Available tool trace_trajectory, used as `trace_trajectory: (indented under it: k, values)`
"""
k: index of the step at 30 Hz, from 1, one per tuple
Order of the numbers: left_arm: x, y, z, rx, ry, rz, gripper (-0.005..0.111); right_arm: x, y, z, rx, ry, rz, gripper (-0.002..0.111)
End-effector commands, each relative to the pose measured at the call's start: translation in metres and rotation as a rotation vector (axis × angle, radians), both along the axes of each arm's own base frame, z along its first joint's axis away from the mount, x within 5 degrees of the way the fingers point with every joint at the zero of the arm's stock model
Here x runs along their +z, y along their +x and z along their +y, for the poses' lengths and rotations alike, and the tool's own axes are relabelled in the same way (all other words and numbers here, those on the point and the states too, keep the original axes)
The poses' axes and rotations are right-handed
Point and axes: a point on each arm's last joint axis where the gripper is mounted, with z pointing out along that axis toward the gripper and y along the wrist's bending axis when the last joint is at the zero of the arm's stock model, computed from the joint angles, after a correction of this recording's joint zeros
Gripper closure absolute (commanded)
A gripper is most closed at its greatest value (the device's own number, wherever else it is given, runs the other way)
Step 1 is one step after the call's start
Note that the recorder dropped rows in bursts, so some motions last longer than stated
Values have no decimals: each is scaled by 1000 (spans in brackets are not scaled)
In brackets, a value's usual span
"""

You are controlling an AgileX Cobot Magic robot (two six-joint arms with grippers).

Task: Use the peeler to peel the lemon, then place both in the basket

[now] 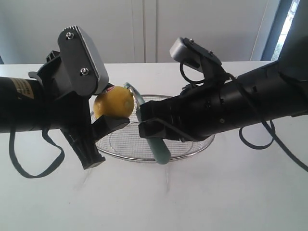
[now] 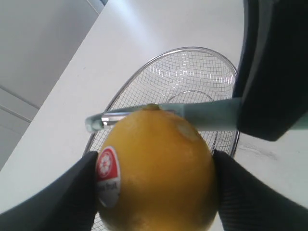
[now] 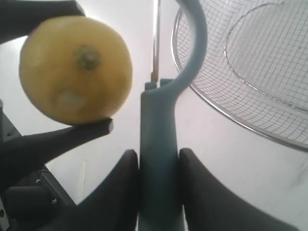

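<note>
The yellow lemon [image 1: 113, 104] hangs in the air above the white table, with my left gripper [image 1: 107, 108] shut on it; its red-and-white sticker [image 2: 107, 174] lies against one finger. My right gripper [image 1: 153, 122] is shut on the teal-green handle of the peeler [image 1: 155, 139]. The peeler's [image 3: 161, 144] looped head rises beside the lemon [image 3: 76, 70], its metal blade [image 2: 118, 117] lying across the lemon's [image 2: 159, 173] far end, close to or touching it. The silver wire-mesh basket [image 1: 197, 149] stands on the table below and behind both grippers.
The white table [image 1: 192, 197] runs to a pale wall at the back. Black cables [image 1: 29, 168] loop down from both arms. The basket [image 3: 250, 72] holds nothing that I can see.
</note>
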Motion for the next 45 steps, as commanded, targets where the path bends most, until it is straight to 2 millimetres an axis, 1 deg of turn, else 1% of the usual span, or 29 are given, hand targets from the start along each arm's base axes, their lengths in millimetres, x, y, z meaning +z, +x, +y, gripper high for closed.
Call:
trace_trajectory:
  k: [1, 9, 13, 18, 24, 29, 33, 40, 45]
  values:
    - [4, -1, 3, 10, -25, -11, 107, 14, -5, -9, -10, 23, -41, 108]
    - [4, -1, 3, 9, -24, -9, 107, 42, -20, -33, -69, 20, -134, 108]
    - [4, -1, 3, 9, -24, -9, 107, 52, -28, -47, -102, -12, -161, 108]
    - [4, -1, 3, 9, -24, -9, 107, 53, -30, -62, -153, -77, -160, 108]
    - [4, -1, 3, 9, -24, -9, 107, 49, -26, -71, -180, -133, -148, 108]
    - [4, -1, 3, 9, -24, -9, 107, 39, -16, -75, -197, -186, -128, 108]
    - [4, -1, 3, 10, -25, -11, 107, 27, -5, -74, -200, -218, -80, 108]
    - [4, -1, 3, 10, -25, -11, 107, -4, 13, -68, -184, -268, 21, 108]
    - [4, -1, 3, 10, -25, -11, 107, -28, 14, -62, -151, -239, 90, 108]
